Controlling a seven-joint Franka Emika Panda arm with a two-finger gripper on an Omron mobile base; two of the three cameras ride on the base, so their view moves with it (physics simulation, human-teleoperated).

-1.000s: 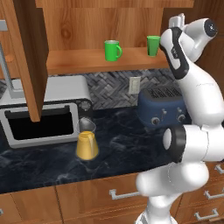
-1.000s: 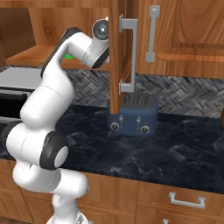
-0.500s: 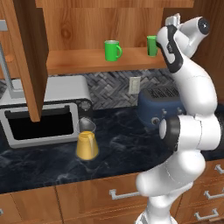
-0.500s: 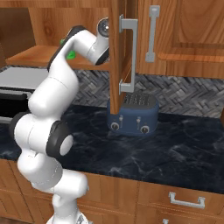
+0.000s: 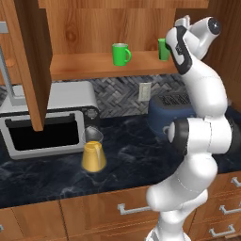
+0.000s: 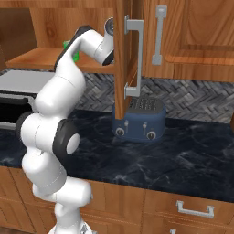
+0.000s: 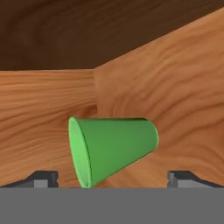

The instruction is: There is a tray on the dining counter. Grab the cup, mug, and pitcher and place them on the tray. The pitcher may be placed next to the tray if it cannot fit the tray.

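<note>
On the cabinet shelf (image 5: 94, 66), the cup (image 7: 111, 148) lies across the hand view, rim at 9 o'clock, between spread fingers (image 7: 41, 178); the left base view adds mug (image 5: 121, 54) and pitcher (image 5: 93, 151).

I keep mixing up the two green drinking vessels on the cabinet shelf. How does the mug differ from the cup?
The mug has a loop handle on its side; the cup has none. The mug is a straight cylinder, while the cup tapers toward its base. The mug stands mid-shelf in plain sight; the cup stands at the right end, partly behind the arm. Both are bright green and upright.
</note>
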